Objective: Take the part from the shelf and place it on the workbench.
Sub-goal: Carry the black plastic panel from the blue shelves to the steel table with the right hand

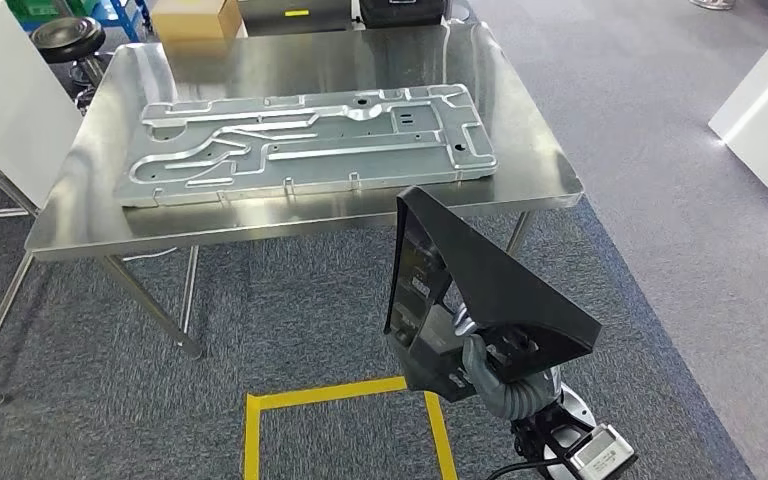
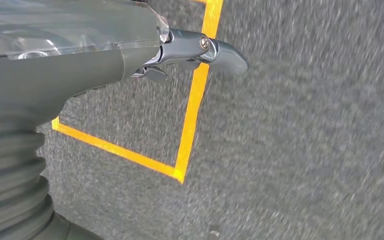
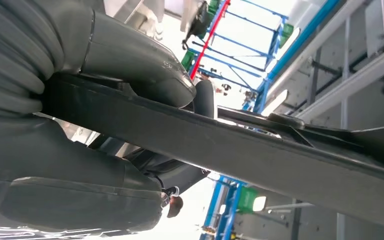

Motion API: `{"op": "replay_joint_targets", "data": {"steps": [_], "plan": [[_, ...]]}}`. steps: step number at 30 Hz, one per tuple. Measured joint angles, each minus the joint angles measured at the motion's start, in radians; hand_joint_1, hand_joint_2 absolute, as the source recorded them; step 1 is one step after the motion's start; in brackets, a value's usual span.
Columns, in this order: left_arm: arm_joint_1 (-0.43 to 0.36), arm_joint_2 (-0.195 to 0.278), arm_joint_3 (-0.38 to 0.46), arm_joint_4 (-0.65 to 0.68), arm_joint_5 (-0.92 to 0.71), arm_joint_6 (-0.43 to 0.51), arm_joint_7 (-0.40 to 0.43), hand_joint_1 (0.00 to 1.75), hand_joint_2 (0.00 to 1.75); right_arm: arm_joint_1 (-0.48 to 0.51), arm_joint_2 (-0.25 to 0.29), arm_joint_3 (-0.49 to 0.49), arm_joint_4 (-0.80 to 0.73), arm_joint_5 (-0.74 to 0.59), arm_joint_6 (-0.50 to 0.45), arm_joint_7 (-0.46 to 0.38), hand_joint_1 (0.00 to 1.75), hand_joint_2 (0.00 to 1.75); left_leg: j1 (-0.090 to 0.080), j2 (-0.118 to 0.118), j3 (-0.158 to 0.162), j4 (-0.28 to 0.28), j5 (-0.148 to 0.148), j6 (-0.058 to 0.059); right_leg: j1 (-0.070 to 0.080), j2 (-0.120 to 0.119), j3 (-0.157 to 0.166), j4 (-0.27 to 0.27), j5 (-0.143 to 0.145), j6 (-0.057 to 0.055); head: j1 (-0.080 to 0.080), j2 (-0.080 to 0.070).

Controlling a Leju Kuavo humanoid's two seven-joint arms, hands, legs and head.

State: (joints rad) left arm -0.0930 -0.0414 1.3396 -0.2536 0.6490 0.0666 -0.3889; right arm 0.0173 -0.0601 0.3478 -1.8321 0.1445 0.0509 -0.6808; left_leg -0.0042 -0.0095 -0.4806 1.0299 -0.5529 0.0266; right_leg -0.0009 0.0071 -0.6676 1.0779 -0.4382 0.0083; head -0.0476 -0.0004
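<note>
Head view: I see the right hand low in front of the robot, gripping a black angular part. The part is a flat-sided, wedge-like moulding held upright, its pointed upper end reaching up level with the near edge of the bench. The part is off the bench, carried above the grey carpet, toward the bench's near right corner. It is not touching the bench as far as I can judge.

On the bench lies a large machined metal plate, flat, running along most of the bench's length and sitting toward its near edge. A yellow taped outline marks the carpet below the held part. Behind the far edge of the bench I note a cardboard box and, off the far left corner, a black stool.

Right wrist view: the thumb lies over one face of the black part, with the rest of the hand under the other face, so the hold is firm on both sides.

Left wrist view: the left hand hangs over the carpet and the yellow tape, holding nothing. I see one dark finger extended, but I cannot tell how the other fingers lie.
</note>
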Motion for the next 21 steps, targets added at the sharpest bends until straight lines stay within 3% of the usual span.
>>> {"op": "replay_joint_targets", "data": {"steps": [1, 3, 5, 7, 8, 10, 11, 12, 14, 16, 19, 21], "plan": [[-0.001, -0.001, 0.0, 0.0, 0.0, -0.001, 0.001, 0.0, 1.75, -0.001, 0.0, -0.001, 0.001, -0.001, -0.001, 0.0, 1.75, 1.75, -0.001, 0.0, 0.008, 0.0, -0.006, -0.005, 0.003, 0.0, 0.002, -0.015, 0.014, -0.006, 0.0, 0.0], [-0.005, 0.0, 0.0, 0.0, 0.0, -0.002, 0.002, 0.0, 1.75, -0.004, 0.001, -0.003, 0.0, 0.0, -0.002, 0.0, 1.75, 1.75, -0.001, 0.001, 0.017, 0.007, -0.006, -0.018, 0.001, 0.003, 0.02, -0.026, 0.005, -0.015, 0.001, 0.0], [-0.008, 0.0, 0.0, 0.0, 0.001, -0.002, 0.002, 0.0, 1.75, -0.007, 0.002, -0.004, -0.005, 0.001, -0.007, 0.0, 1.75, 1.75, 0.0, 0.002, -0.004, 0.064, 0.004, -0.03, -0.004, 0.004, 0.052, -0.046, -0.004, -0.025, 0.001, 0.0], [-0.009, 0.0, 0.0, 0.0, 0.001, -0.001, 0.003, 0.0, 1.75, -0.008, 0.004, -0.006, -0.016, 0.001, -0.021, 0.0, 1.75, 1.75, 0.006, 0.003, -0.074, 0.174, -0.017, -0.039, -0.007, 0.003, 0.083, -0.06, -0.017, -0.031, 0.001, 0.0], [-0.007, 0.001, 0.0, 0.0, 0.0, 0.0, 0.003, 0.0, 1.75, -0.008, 0.005, -0.006, -0.024, -0.002, -0.027, 0.0, 1.75, 1.75, 0.009, 0.003, -0.115, 0.225, -0.042, -0.045, -0.008, 0.004, 0.094, -0.062, -0.025, -0.032, 0.0, 0.0], [-0.004, 0.001, 0.0, 0.0, 0.001, 0.002, 0.002, 0.0, 1.75, -0.009, 0.007, -0.01, -0.044, -0.018, -0.035, 0.0, 1.75, 1.75, 0.016, 0.003, -0.176, 0.264, -0.076, -0.054, -0.011, 0.006, 0.119, -0.063, -0.046, -0.029, 0.001, 0.0], [-0.002, 0.001, 0.0, 0.0, 0.001, 0.003, 0.002, 0.0, 1.75, -0.012, 0.007, -0.013, -0.056, -0.03, -0.035, 0.0, 1.75, 1.75, 0.019, 0.003, -0.187, 0.244, -0.066, -0.057, -0.013, 0.007, 0.134, -0.063, -0.058, -0.027, 0.001, 0.0], [-0.001, 0.001, 0.0, 0.0, 0.002, 0.005, 0.001, 0.0, 1.75, -0.017, 0.007, -0.017, -0.069, -0.042, -0.035, 0.0, 1.75, 1.75, 0.022, 0.004, -0.186, 0.197, -0.031, -0.059, -0.015, 0.008, 0.15, -0.063, -0.07, -0.023, 0.001, 0.0], [0.002, 0.001, 0.0, 0.0, 0.002, 0.006, -0.002, 0.0, 1.75, -0.04, 0.007, -0.029, -0.094, -0.06, -0.032, 0.0, 1.75, 1.75, 0.025, 0.009, -0.174, 0.08, 0.08, -0.059, -0.017, 0.01, 0.175, -0.062, -0.094, -0.013, 0.001, 0.0], [0.002, 0.002, 0.0, 0.0, 0.001, 0.006, -0.006, 0.0, 1.75, -0.074, 0.007, -0.046, -0.115, -0.072, -0.032, 0.0, 1.75, 1.75, 0.02, 0.013, -0.169, 0.018, 0.142, -0.049, -0.016, 0.012, 0.186, -0.063, -0.11, 0.002, 0.001, 0.0], [-0.001, 0.002, 0.0, 0.0, 0.001, -0.001, -0.013, 0.0, 1.75, -0.143, 0.005, -0.081, -0.134, -0.085, -0.035, 0.0, 1.75, 1.75, 0.017, 0.012, -0.154, 0.005, 0.136, -0.026, -0.017, 0.01, 0.19, -0.051, -0.109, 0.021, 0.001, 0.0], [-0.003, 0.002, 0.0, 0.0, 0.001, -0.006, -0.016, 0.0, 1.75, -0.198, 0.001, -0.111, -0.137, -0.098, -0.035, 0.0, 1.75, 1.75, 0.018, 0.012, -0.133, -0.002, 0.127, -0.012, -0.02, 0.004, 0.15, 0.026, -0.113, 0.028, 0.001, 0.0]]}}
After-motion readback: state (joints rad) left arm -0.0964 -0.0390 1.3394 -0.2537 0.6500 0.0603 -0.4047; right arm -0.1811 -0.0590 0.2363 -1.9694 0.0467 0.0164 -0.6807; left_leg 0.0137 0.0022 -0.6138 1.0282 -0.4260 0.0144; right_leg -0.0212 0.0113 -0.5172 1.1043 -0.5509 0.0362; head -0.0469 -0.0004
